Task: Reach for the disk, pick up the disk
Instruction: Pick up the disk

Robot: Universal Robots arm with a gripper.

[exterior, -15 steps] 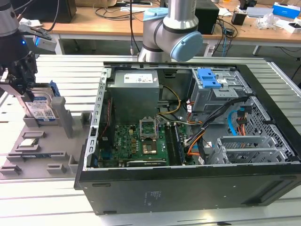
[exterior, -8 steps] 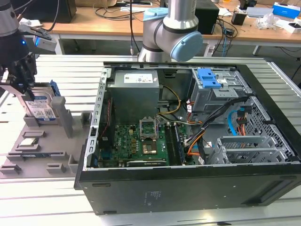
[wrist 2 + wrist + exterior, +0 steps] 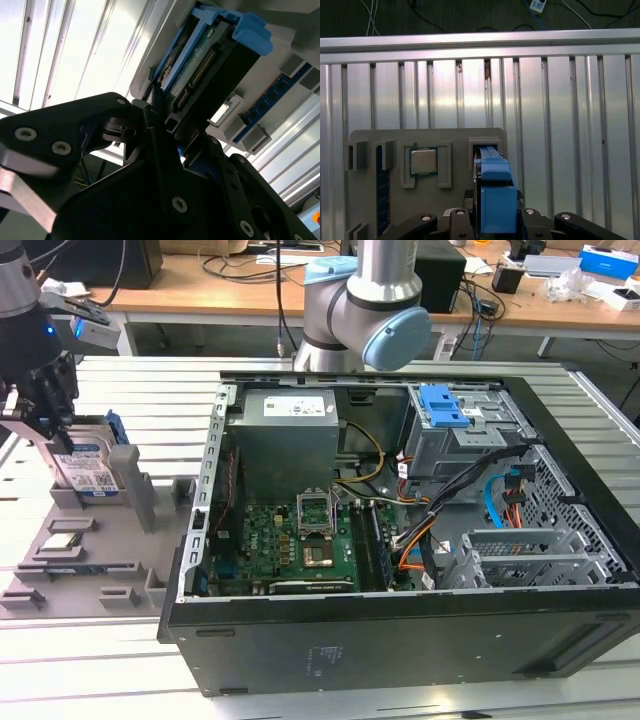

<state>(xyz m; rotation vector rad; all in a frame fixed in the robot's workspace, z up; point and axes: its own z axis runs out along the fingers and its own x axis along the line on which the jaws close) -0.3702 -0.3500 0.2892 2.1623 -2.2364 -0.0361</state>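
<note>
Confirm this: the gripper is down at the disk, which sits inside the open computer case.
Wrong place: the disk stands in the grey holder outside the open computer case, on the exterior view's left. The gripper is down at it.

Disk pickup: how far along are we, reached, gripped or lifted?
Reach looks done: in the exterior view the gripper sits at the top of the disk, which stands upright in the grey holder. In hand: the grasp; whether it has closed, I cannot tell. Left: the lift, since the disk is not yet out of its slot.
</note>
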